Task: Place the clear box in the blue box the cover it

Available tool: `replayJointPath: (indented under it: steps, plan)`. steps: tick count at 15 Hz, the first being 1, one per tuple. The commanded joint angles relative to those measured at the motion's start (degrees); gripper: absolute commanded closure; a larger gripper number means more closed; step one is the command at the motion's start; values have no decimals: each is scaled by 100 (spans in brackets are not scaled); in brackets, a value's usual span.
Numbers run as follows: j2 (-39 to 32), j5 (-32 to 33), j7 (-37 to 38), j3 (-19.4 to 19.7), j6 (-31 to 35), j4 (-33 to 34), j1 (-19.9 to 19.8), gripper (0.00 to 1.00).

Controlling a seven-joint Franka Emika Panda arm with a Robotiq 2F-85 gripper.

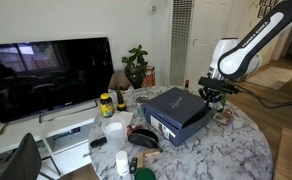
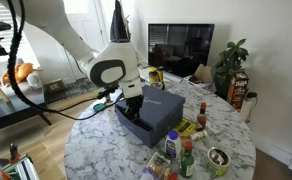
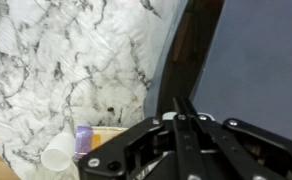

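Observation:
The blue box [image 1: 172,124] [image 2: 136,124] stands on the round marble table [image 1: 236,150] [image 2: 106,150]. The navy cover [image 1: 178,102] [image 2: 160,101] lies on top of it, and in the wrist view it fills the right side as a flat grey-blue face [image 3: 261,60]. My gripper [image 1: 214,92] [image 2: 126,98] [image 3: 183,103] is shut with nothing between its fingers. It sits right at the cover's edge, on the side away from the clutter. The clear box is hidden from view.
Bottles, a white cup [image 1: 114,132] and cans crowd the table beside the box [image 2: 186,150]. A television [image 1: 46,75] and a potted plant [image 1: 136,65] stand behind. In the wrist view a small white cap [image 3: 58,156] lies by the table's edge.

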State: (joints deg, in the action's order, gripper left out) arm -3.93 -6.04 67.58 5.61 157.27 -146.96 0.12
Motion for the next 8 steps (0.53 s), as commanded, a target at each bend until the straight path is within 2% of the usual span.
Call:
replayJointPath:
  steps: [1, 2, 4, 8]
  plan:
    - [179, 374, 312, -45, -537, -29, 12, 100]
    - [208, 414, 394, -61, -635, -17, 17, 74]
    - [314, 452, 404, -102, -761, -14, 8, 67]
    - [938, 1084, 625, -195, -1022, -52, -38, 36]
